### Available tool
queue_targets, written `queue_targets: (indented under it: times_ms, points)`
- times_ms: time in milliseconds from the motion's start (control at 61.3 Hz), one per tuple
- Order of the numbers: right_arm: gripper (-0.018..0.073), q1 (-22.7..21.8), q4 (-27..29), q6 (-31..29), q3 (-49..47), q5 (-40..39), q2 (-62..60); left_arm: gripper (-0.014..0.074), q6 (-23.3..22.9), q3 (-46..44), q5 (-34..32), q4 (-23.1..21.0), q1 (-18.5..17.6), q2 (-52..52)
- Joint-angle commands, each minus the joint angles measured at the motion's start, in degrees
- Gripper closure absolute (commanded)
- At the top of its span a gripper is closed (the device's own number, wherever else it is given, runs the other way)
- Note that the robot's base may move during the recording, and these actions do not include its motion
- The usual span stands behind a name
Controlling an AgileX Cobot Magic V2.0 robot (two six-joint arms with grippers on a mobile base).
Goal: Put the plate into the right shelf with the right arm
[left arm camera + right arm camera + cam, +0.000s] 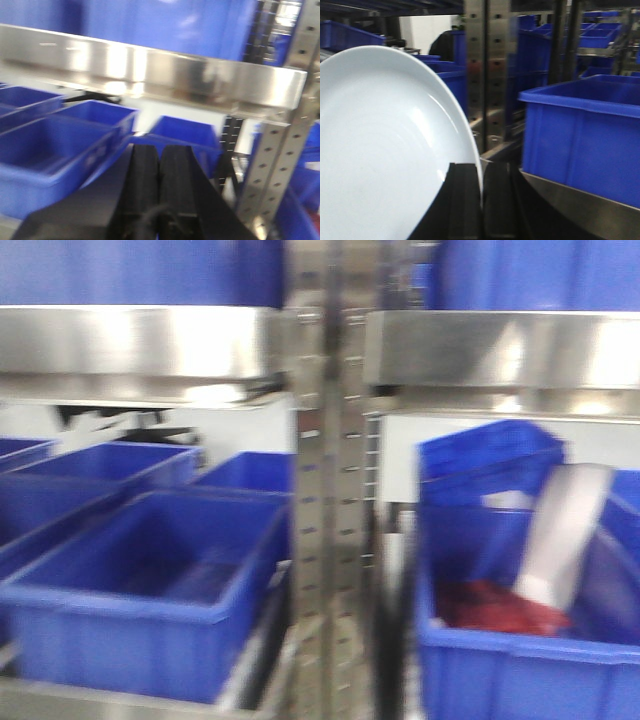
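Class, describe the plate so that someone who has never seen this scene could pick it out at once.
Start at the steel rack's hole-punched upright, flanked by blue bins. In front of it, to the left, the right gripper pinches the rim of the plate. It is the only white, round, smooth thing among boxy blue bins.

Front view: heavy motion blur throughout. Bright glare patches sit on the brushed ledges of the right shelf (500, 350), above the blue bins (150, 590). Left wrist view: equal blur, with white hot spots on the ledge. Right wrist view: dimmer and sharper. A soft sheen crosses the plate (385, 150), and the area above it lies in shadow.
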Motion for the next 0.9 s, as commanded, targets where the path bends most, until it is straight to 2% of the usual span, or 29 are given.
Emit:
queue_targets:
  times_ms: [0, 881]
  points:
    - [0.0505, -0.09, -0.76, -0.11, -1.83, -5.97, 0.42, 0.0643, -0.34, 0.41, -5.12, 0.01, 0.92, -0.62]
    - [0.0505, -0.09, -0.76, -0.11, -1.83, -5.97, 0.42, 0.0643, -0.34, 0.41, -5.12, 0.01, 1.62, -0.62]
